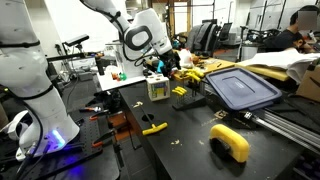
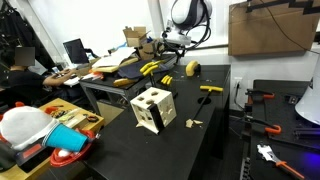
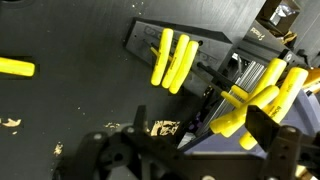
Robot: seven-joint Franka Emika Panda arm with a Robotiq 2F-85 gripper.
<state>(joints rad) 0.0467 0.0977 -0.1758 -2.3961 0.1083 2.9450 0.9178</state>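
Hand (image 3: pixel 185 150) spread wide, empty, over yellow-handled hex keys (image 3: pixel 172 60) on black table (image 3: pixel 70 110); wooden cube (image 1: pixel 157 88) near

You will find no text, label, brand or number you can read here: the brown box (image 2: pixel 268 28), the wooden cube (image 2: pixel 152 108) and the yellow hex keys (image 3: pixel 172 62) show only blurred surfaces.

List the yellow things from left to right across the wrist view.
yellow bar at the left edge → three yellow grips lying side by side → cluster of yellow hex key handles towards the right
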